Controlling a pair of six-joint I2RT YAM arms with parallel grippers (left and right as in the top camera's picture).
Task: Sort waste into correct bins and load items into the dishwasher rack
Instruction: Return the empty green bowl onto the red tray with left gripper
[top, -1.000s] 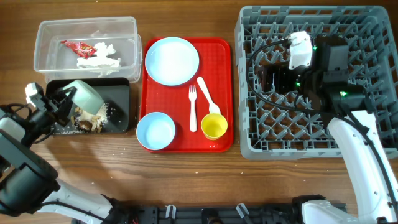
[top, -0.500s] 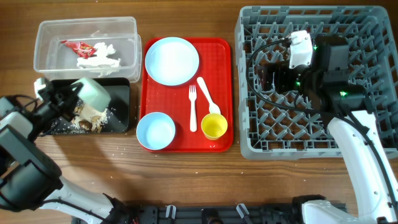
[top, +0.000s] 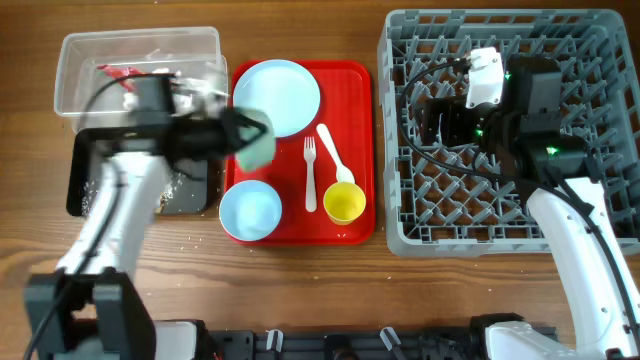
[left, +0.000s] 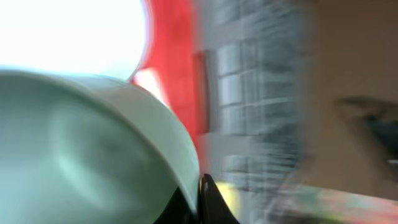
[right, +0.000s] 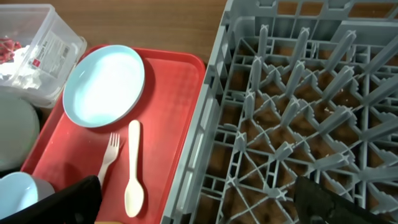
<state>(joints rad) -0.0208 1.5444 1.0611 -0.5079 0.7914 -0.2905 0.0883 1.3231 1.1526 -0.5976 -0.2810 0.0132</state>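
My left gripper (top: 240, 138) is shut on the rim of a greenish bowl (top: 257, 143) and holds it over the left edge of the red serving tray (top: 355, 90). The left wrist view is blurred; the bowl (left: 87, 149) fills its left side, pinched at the jaws (left: 198, 199). On the tray lie a light blue plate (top: 277, 96), a light blue bowl (top: 250, 211), a yellow cup (top: 344, 203), a white fork (top: 310, 175) and a spoon (top: 335, 155). My right gripper (right: 199, 205) is open above the grey dishwasher rack (top: 590, 215), near its left edge.
A clear tub (top: 75, 75) at the back left holds a red wrapper (top: 112, 70) and white napkin. A black tray (top: 78, 190) in front of it holds food scraps (top: 178, 180), partly hidden by my left arm. Crumbs lie on the wooden table.
My left arm has swung fast from the black tray to the right with the greenish bowl, now over the red tray's left edge. The right arm has not moved.
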